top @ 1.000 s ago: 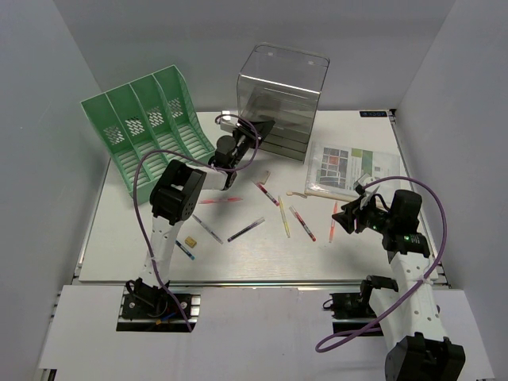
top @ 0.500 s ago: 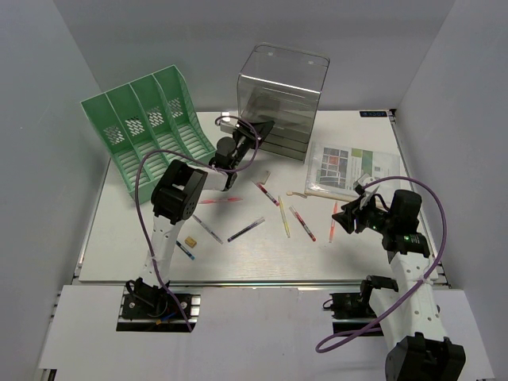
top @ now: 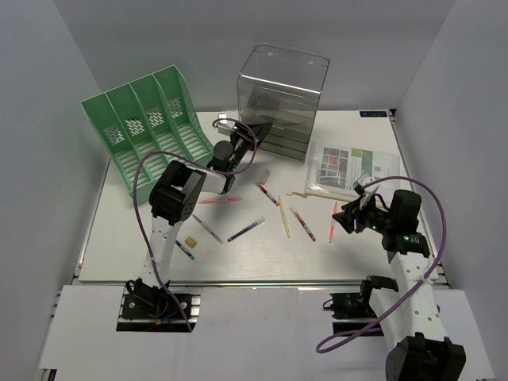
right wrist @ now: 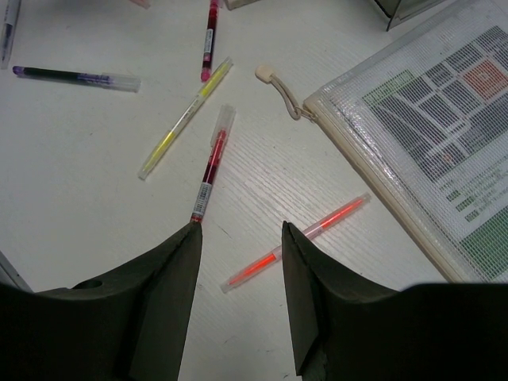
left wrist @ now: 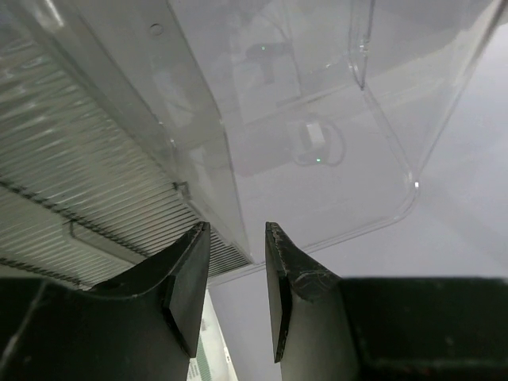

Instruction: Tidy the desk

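Observation:
The white desk (top: 254, 262) holds several scattered pens. My left gripper (top: 255, 132) is open with a narrow gap and empty. It is raised and points at the clear drawer box (top: 282, 99); in the left wrist view my gripper (left wrist: 236, 230) faces the box's ribbed drawers (left wrist: 87, 190). My right gripper (top: 350, 218) is open and empty, raised over the desk. In the right wrist view my gripper (right wrist: 240, 230) hovers just short of an orange pen (right wrist: 294, 242), beside a red pen (right wrist: 210, 167).
A green file rack (top: 147, 131) stands at back left. A mesh pouch with papers (top: 345, 168) lies at right, also in the right wrist view (right wrist: 429, 135). Yellow (top: 283, 217), purple (top: 246, 229) and pink (top: 220, 201) pens lie mid-desk. A silver rail (top: 262, 287) runs along the near edge.
My left wrist has shifted slightly toward the front left by the drawer box. The right arm and the pens have not moved.

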